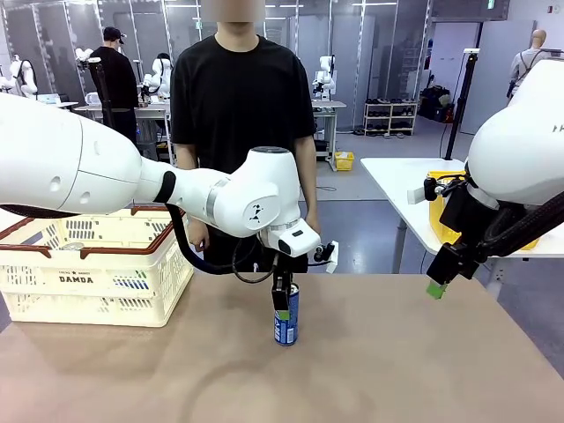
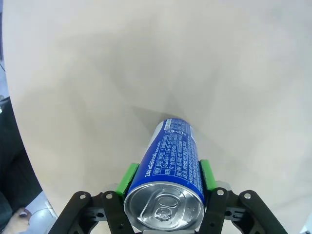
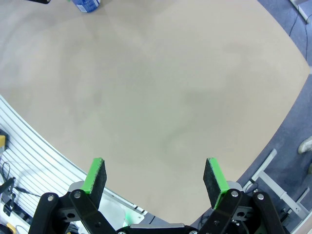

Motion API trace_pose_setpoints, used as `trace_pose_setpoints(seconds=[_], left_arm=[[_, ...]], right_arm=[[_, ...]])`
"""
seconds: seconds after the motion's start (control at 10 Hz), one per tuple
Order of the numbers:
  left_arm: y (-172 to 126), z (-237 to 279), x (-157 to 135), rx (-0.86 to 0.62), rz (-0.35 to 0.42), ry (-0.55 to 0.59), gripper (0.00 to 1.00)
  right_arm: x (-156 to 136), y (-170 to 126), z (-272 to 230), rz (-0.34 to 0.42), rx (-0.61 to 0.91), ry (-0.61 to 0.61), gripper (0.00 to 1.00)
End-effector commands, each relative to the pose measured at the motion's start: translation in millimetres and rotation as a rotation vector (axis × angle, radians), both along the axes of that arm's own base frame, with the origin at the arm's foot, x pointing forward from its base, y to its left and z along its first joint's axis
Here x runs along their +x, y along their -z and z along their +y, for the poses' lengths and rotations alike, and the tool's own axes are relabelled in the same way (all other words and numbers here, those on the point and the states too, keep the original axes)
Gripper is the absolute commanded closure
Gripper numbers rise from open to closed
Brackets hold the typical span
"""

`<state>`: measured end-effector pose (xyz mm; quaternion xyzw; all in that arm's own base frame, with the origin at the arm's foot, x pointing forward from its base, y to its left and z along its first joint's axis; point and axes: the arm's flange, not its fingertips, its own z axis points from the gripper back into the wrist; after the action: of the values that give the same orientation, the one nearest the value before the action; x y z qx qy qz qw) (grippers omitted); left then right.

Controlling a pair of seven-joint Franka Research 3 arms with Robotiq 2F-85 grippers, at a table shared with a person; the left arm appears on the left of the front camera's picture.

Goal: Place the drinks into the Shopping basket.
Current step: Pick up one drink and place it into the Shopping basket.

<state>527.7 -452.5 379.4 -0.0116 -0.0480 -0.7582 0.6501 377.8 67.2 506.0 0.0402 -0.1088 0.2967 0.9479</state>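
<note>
The left gripper (image 2: 165, 178) has its jaws clamped on a blue can (image 2: 168, 168), one green pad (image 2: 127, 178) pressed to each side of it just below the silver top. In the front view the can (image 1: 285, 319) stands upright on the bench (image 1: 397, 370), near the middle, with the left gripper (image 1: 282, 295) coming down on it from above. The bench around the can is bare tan surface.

The right gripper (image 3: 155, 178) has its jaws spread wide with nothing between the green pads (image 3: 96, 175); it hangs above the right edge of the bench, well apart from the can. In its own view the can (image 3: 87, 5) shows at the far top edge.

The cream basket (image 1: 97, 278) with the brown rim sits on the bench's left side, well apart from the can. A blue can (image 1: 132, 284) shows through its lattice wall. A person (image 1: 242, 97) in a black shirt stands at the far side of the bench.
</note>
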Motion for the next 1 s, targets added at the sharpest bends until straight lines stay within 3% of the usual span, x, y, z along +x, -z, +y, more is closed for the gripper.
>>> trace_pose_setpoints(seconds=[0.0, 0.2, 0.6, 0.9], left_arm=[[-31, 3, -19, -0.036, 0.024, 0.054, 0.81], [-76, -6, -38, -0.04, 0.026, 0.107, 0.81], [-164, -24, -73, -0.008, -0.054, 0.173, 0.81], [-203, -33, -94, -0.006, -0.095, 0.223, 0.81]], right_arm=[[-1, 0, 0, 0.001, 0.0, -0.002, 0.0], [-1, 0, 0, 0.001, 0.0, -0.002, 0.0], [-1, 0, 0, 0.001, 0.0, -0.002, 0.0], [-1, 0, 0, 0.001, 0.0, -0.002, 0.0]])
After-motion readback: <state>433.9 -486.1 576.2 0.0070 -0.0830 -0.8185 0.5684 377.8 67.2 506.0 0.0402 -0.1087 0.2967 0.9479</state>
